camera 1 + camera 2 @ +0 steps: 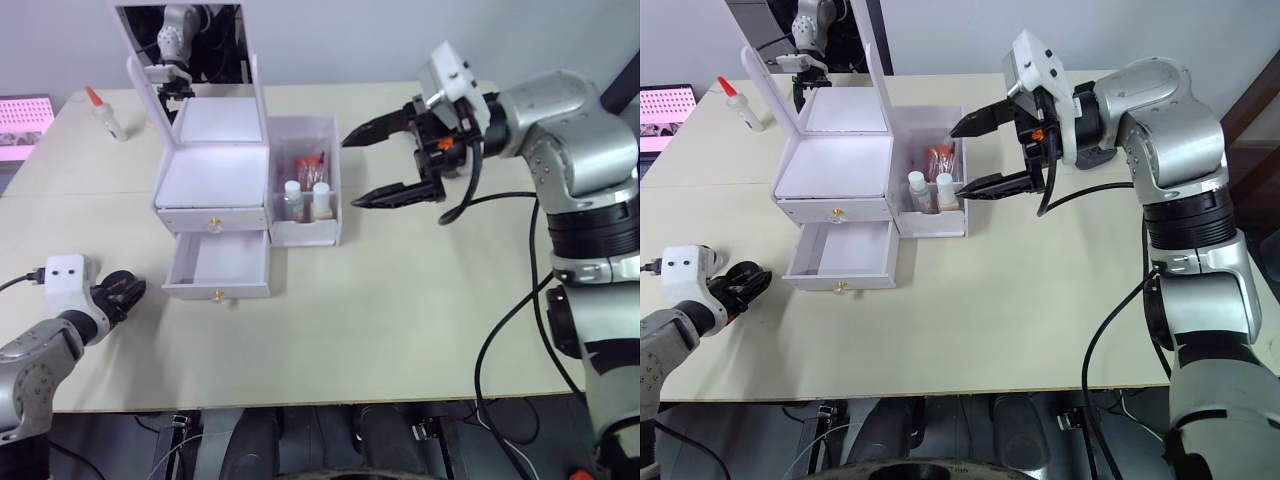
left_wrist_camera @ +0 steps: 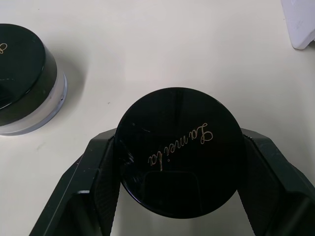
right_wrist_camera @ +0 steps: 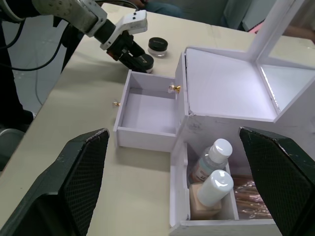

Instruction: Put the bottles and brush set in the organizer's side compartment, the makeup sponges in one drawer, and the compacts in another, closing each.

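The bottles [image 3: 211, 172] and brush set [image 1: 310, 167] are stowed in the organizer [image 1: 215, 170]'s side compartment [image 1: 305, 232]. Its lower drawer [image 1: 218, 265] is left open, empty. One compact [image 2: 179, 150] is pinched by the left gripper [image 2: 179, 191] beside the organizer; the right gripper [image 1: 385, 160] is spread beside it.

The room is bright, with soft light from above. The table [image 1: 400, 300] shows only faint, small shadows. The mirror lid [image 1: 190, 50] looks dark, and the close black fingers [image 3: 74, 182] look a bit blurry
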